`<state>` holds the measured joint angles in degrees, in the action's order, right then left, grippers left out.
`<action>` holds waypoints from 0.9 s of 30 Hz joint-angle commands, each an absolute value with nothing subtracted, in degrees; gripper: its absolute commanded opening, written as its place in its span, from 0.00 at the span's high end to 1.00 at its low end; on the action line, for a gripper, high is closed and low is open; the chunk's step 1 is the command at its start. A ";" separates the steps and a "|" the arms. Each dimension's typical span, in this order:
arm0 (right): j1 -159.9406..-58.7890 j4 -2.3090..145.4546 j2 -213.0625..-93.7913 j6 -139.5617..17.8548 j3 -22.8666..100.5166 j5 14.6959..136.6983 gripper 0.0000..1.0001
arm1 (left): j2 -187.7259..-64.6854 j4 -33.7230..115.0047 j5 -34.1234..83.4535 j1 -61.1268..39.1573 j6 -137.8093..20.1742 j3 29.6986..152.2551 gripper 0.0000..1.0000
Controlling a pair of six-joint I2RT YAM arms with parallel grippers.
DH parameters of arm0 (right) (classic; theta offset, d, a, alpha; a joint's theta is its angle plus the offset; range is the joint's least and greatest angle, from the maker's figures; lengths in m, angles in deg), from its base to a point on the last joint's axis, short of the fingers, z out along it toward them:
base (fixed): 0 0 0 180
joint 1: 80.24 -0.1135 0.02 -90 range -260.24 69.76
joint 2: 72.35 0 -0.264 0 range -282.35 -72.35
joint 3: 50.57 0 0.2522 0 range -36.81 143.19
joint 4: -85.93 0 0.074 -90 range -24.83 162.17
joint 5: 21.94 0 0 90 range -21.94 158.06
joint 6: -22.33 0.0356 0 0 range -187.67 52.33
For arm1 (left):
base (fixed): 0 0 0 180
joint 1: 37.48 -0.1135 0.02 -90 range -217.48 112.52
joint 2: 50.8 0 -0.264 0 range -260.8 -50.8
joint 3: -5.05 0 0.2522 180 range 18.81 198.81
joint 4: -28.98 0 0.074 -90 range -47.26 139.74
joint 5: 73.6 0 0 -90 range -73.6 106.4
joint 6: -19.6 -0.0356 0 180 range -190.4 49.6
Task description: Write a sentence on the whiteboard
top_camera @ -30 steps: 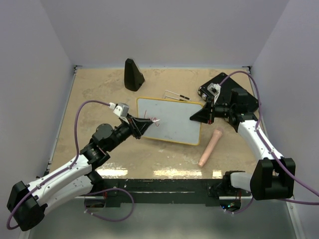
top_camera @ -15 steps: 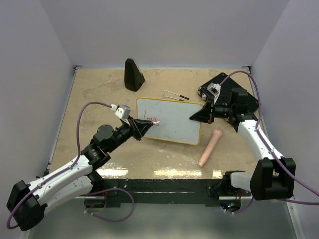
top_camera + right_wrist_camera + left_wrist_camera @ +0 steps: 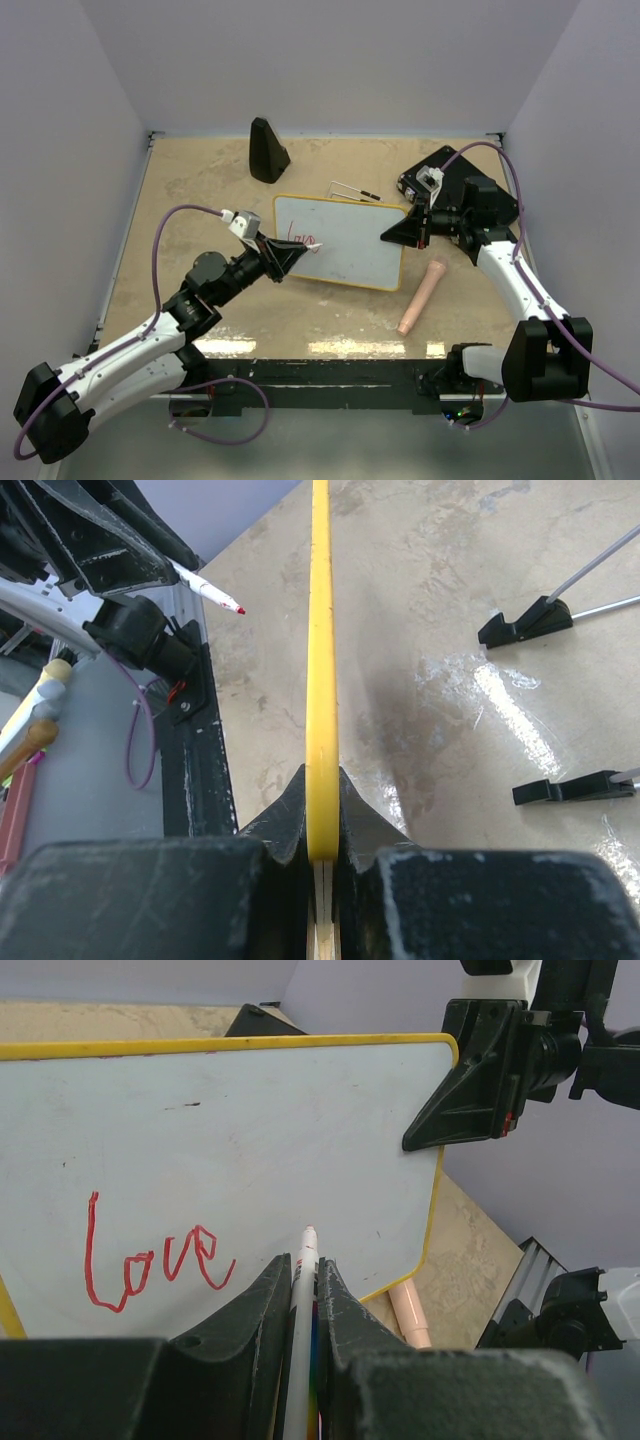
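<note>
Bright, even overhead lighting with soft shadows. White glare streaks the tabletop [image 3: 505, 695] right of the right claw [image 3: 321, 780], whose near fingers [image 3: 150, 900] look blurred.

A robotics lab cell — bare pale walls [image 3: 330, 60] around a beige table [image 3: 200, 190], left arm [image 3: 140, 345] and right arm [image 3: 505, 275] bolted on.

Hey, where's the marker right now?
The marker is clamped in the left end effector near the middle of the top view, its tip just right of the red writing on the whiteboard.
</note>
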<state>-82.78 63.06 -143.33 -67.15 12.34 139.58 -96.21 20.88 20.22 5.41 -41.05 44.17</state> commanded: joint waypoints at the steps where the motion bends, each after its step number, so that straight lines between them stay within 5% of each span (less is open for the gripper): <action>1: -82.44 66.81 -141.52 -65.65 12.59 143.55 1.00 | -95.54 17.26 20.62 5.85 -41.83 43.51 1.00; 27: -82.44 67.60 -141.52 -64.86 12.32 143.82 1.00 | -97.47 14.27 17.38 7.16 -39.73 43.33 1.00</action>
